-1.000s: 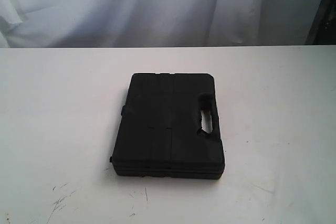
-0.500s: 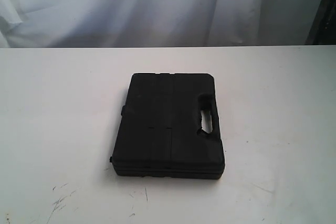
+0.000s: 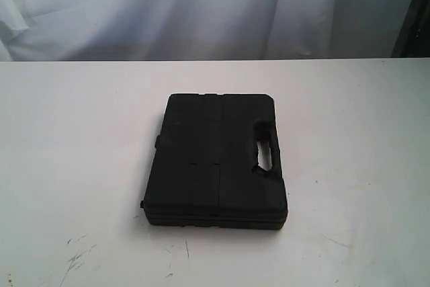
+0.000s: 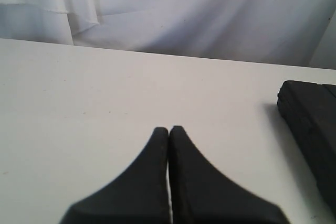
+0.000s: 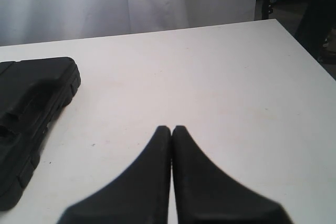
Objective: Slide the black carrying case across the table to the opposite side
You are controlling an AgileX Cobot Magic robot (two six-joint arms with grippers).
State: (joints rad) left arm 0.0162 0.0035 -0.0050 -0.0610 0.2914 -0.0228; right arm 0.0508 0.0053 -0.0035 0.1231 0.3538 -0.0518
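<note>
No change vs 1 s ago: case (image 3: 216, 159) lies flat mid-table (image 3: 67, 132), handle slot (image 3: 267, 152) at its 3 o'clock, untouched. Left gripper (image 4: 168, 129) & right gripper (image 5: 171, 128) both closed, empty, not touching case. Looks like slide not begun yet.

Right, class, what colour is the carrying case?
Plain black all over; the carrying case shows best in the exterior view, on the white table.
</note>
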